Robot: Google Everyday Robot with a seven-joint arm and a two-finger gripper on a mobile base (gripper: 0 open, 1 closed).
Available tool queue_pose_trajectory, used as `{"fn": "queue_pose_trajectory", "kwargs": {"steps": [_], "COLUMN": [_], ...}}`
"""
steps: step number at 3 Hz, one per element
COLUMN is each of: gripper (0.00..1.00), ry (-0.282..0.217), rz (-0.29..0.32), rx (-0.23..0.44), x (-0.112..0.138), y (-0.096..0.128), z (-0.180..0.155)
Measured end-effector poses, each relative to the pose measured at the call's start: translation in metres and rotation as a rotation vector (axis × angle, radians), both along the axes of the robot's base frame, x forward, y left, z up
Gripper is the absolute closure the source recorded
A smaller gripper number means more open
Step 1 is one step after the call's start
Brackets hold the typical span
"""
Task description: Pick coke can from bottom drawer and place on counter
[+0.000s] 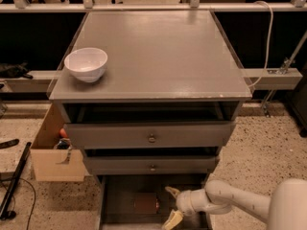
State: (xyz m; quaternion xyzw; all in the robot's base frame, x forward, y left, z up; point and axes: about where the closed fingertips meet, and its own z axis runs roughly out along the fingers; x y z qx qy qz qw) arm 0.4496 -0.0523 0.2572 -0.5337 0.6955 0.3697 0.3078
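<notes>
The speckled floor [271, 143] surrounds the cabinet. The counter [158, 56] is a flat, slightly glossy grey top with a worn near edge. The bottom drawer [120, 198] stands pulled out as a dark, low-walled tray. A cardboard box [53, 162] sits to the left. A white bowl [86, 64] rests at the counter's near-left corner. The gripper [171, 206] hangs over the drawer with its fingers spread wide and empty. The coke can [146, 203], dull red in shadow, lies on its side in the drawer, just left of the gripper.
</notes>
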Motion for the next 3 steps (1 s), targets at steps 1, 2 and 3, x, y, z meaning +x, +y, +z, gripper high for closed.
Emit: {"fn": "queue_pose_trajectory", "kwargs": {"steps": [1,2,3], "gripper": [0.0,0.0,0.0], "ry": [0.041,0.063,0.076], "rz": [0.033,0.06,0.059], "rx": [0.019,0.057,0.063], "x": [0.002,0.015,0.016], "y": [0.033,0.084,0.084], "z": [-0.048,-0.105,-0.104]}}
